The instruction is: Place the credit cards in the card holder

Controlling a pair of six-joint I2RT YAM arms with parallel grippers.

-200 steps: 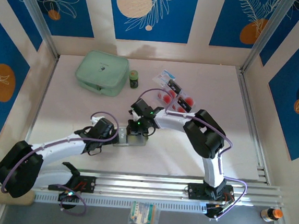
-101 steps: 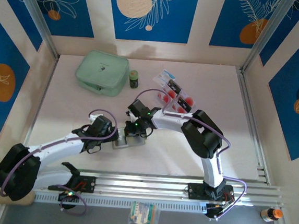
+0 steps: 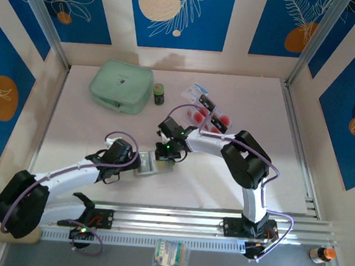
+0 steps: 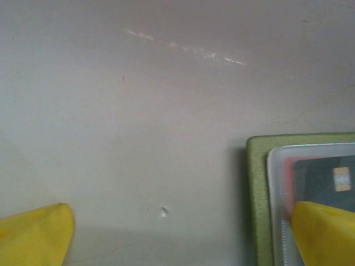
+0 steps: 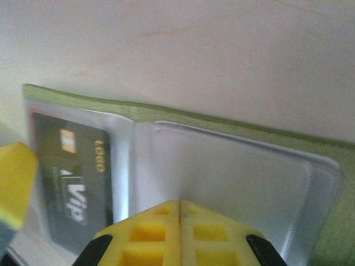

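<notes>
- The card holder (image 3: 154,167) lies open on the surface (image 3: 91,125) between the ends of the two arms, clear sleeves up. A black card (image 5: 72,177) sits in the sleeve nearer the left jaws. The sleeve beside it (image 5: 222,185) looks empty.
- The right jaws are clenched on nothing, their joined tips over the empty sleeve. I cannot tell whether they press on it.
- The left jaws stand released and wide at the holder's other side. One yellow fingertip (image 4: 324,233) overlaps the holder's edge by the filled sleeve, and the other fingertip (image 4: 33,235) is over bare surface away from the holder.
- As I judge it, one card is seated and the next is due. The right arm should lift straight up off the holder so the soft sleeve is not dragged along.
- The left fingertip should pin the holder's edge, or the holder may slide or fold when a card is pushed in.
- The loose credit cards (image 3: 207,115) lie apart beyond the holder on the right arm's side. Take one by a short edge and feed it in low and flat. I cannot make out the sleeve's mouth.
- A mint pouch (image 3: 120,86) and a small green bottle (image 3: 159,94) lie well beyond the holder, off that path.
</notes>
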